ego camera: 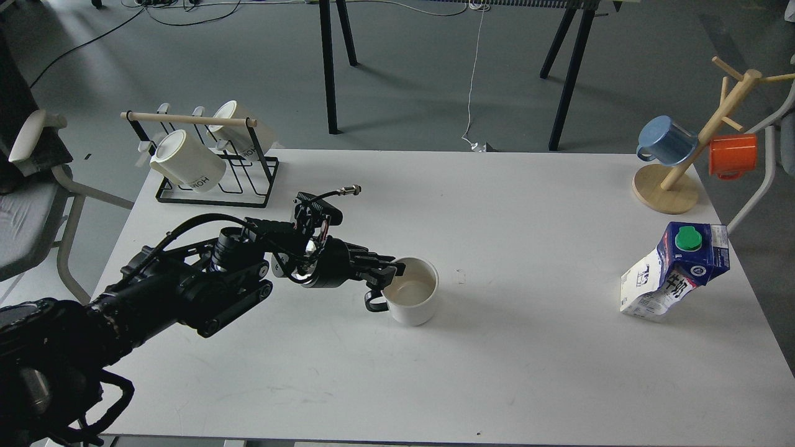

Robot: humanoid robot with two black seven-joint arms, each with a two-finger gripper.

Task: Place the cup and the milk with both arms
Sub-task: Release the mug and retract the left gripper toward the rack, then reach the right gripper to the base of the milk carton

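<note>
The white cup (413, 295) with a black loop handle stands upright on the white table (497, 372), near its middle. My left gripper (388, 273) reaches in from the left and is opening at the cup's near rim, just above the handle. The blue and white milk carton (674, 270) with a green cap stands dented and leaning at the table's right side, far from the gripper. My right arm and gripper are out of view.
A black wire rack (211, 180) with two cream "HOME" mugs stands at the back left. A wooden mug tree (667, 186) with a blue mug (664, 139) and an orange mug (733, 155) stands at the back right. A chair (31, 205) is left of the table.
</note>
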